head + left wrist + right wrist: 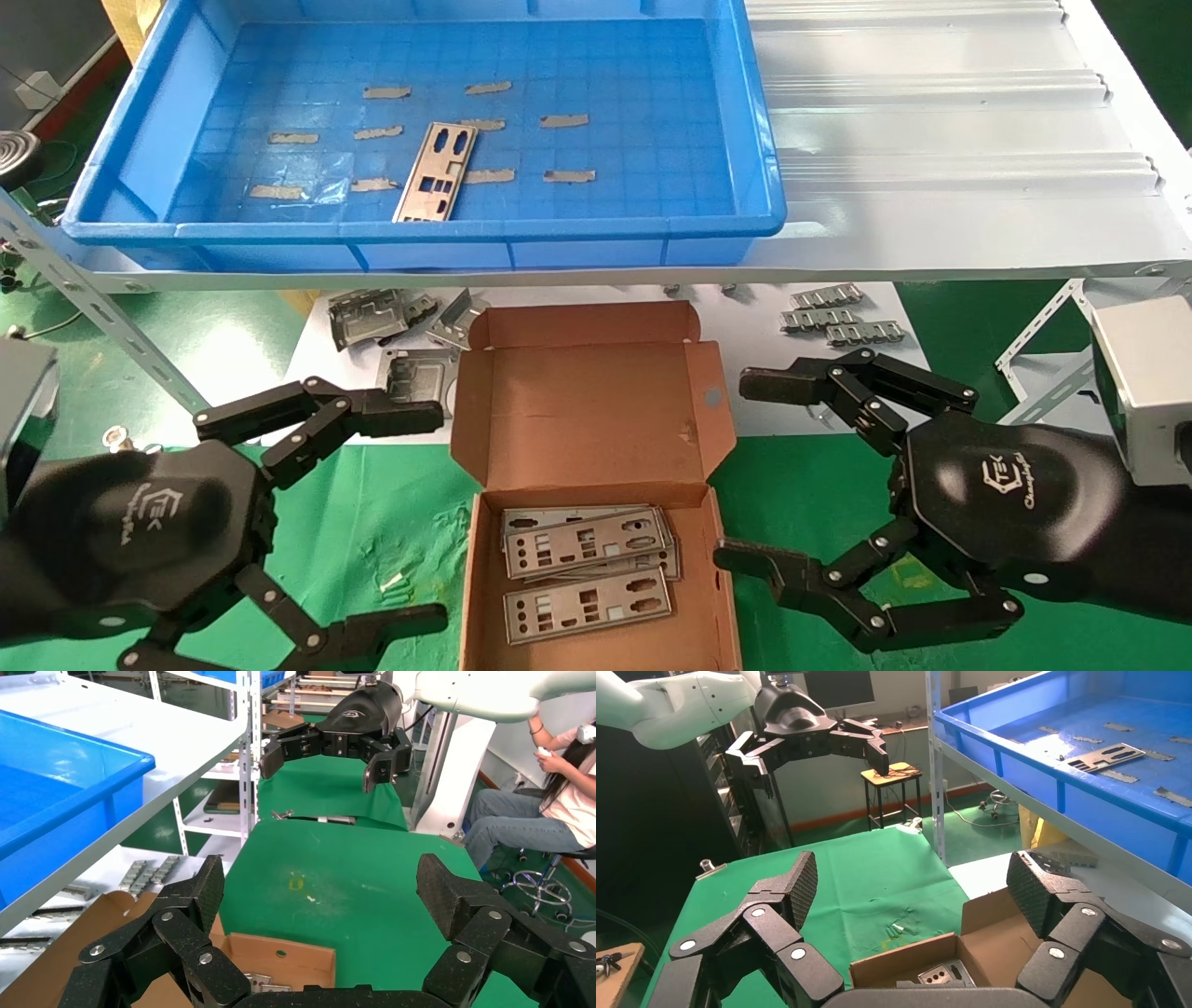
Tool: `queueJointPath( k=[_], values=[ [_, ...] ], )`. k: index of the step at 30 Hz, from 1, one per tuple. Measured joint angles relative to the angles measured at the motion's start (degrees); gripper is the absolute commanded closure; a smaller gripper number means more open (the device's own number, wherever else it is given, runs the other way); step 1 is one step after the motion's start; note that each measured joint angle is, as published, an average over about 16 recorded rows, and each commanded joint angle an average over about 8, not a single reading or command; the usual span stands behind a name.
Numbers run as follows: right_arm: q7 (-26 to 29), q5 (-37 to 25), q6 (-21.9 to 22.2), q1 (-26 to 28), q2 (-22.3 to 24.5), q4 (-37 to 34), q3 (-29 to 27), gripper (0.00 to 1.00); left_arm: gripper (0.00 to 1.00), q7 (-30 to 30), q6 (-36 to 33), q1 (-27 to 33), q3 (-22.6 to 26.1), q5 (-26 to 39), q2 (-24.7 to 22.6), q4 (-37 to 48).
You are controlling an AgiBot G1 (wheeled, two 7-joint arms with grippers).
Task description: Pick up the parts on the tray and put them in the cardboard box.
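Note:
One silver-grey plate (436, 171) lies on the floor of the blue tray (756, 140), which stands on the upper white shelf; it also shows in the right wrist view (1106, 756). The open cardboard box (596, 391) sits on the green cloth between my arms, with several plates (587, 564) stacked inside. My left gripper (419, 511) is open and empty left of the box. My right gripper (740, 473) is open and empty right of the box. The left wrist view shows a box corner (281, 959); the right wrist view shows the box (989, 952) too.
Tan tape strips (563, 121) dot the tray floor. Bent grey brackets (372, 317) and small metal pieces (843, 321) lie on a white sheet behind the box, under the shelf (931, 140). A shelf strut (102, 312) slants at the left.

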State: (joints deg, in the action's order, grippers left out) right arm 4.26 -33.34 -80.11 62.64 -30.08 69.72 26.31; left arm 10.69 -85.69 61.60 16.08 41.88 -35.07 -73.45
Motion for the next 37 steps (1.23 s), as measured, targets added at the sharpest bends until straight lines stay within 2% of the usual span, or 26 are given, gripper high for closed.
queueJointPath(
  k=[37],
  values=[
    [0.00,0.00,0.00,0.00,0.00,0.00,0.00,0.00,0.00,0.00,0.00,0.00,0.00,0.00,0.00,0.00]
  ],
)
